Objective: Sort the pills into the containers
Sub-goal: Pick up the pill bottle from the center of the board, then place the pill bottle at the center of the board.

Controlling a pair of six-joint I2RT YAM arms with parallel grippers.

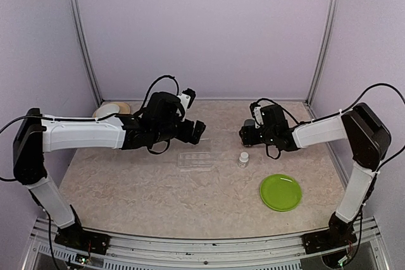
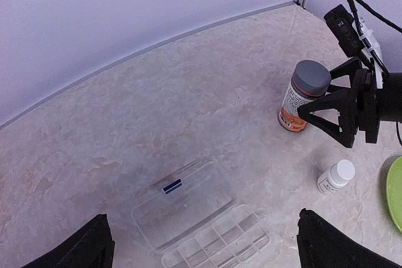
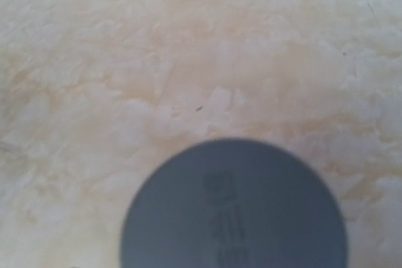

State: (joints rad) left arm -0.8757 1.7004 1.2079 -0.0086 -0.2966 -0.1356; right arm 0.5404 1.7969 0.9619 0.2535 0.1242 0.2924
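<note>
The container, a flat clear box [image 2: 188, 208] with a small blue mark [image 2: 172, 186], lies open on the table, its compartments [image 2: 217, 243] nearest the left wrist camera. My left gripper [image 2: 204, 262] hovers over it, open and holding nothing; the box also shows below it from above [image 1: 194, 160]. My right gripper [image 1: 248, 132] is at the grey-capped orange-labelled bottle [image 2: 304, 95], with its black fingers [image 2: 339, 123] spread about the bottle. Whether they touch it I cannot tell. The right wrist view shows only the grey cap [image 3: 233, 208] close below. No pills show.
A small white bottle [image 1: 243, 159] stands right of the box. A green plate [image 1: 280, 192] lies at the near right. A round beige object [image 1: 112, 110] sits at the back left corner. Walls close the table on three sides.
</note>
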